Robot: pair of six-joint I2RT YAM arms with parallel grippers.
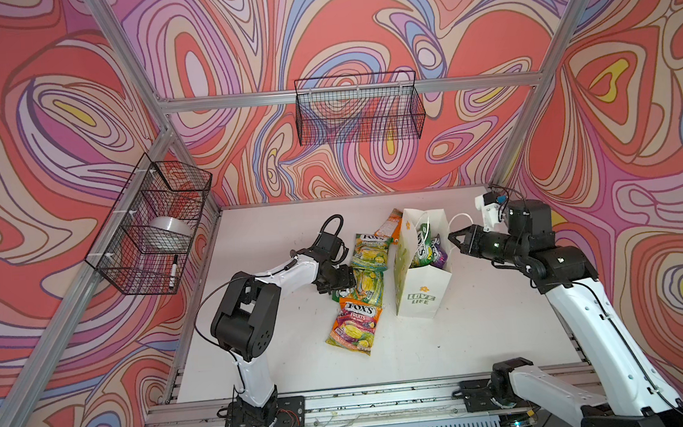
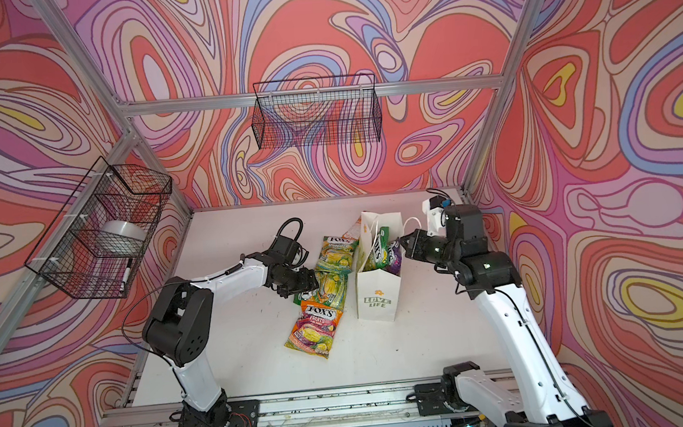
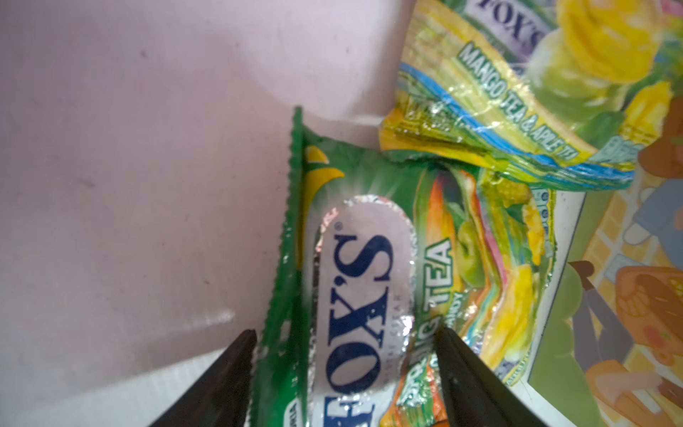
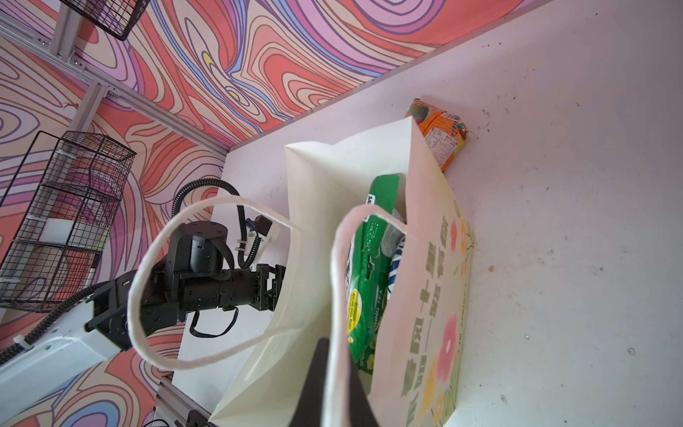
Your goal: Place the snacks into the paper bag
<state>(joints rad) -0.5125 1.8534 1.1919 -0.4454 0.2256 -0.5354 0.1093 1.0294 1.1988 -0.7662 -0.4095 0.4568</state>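
Note:
The white paper bag [image 1: 421,296] [image 2: 378,299] stands upright at mid-table, with green and purple snacks [image 1: 426,247] inside it. My right gripper [image 1: 453,237] [image 4: 338,355] is shut on the bag's cord handle [image 4: 332,281] at the rim, holding the mouth open. Left of the bag, several FOX'S snacks lie overlapping; the nearest is a fruits packet [image 1: 355,326]. An orange packet [image 1: 389,227] [image 4: 441,140] lies behind the bag. My left gripper [image 1: 349,280] [image 3: 347,340] is low over the pile. Its jaws stand apart on either side of a green FOX'S packet [image 3: 354,266].
A black wire basket [image 1: 358,109] hangs on the back wall. Another basket [image 1: 153,225] on the left wall holds a white roll and a marker. Aluminium frame posts line the table's edges. The bag's printed side [image 3: 576,332] stands close beside the pile.

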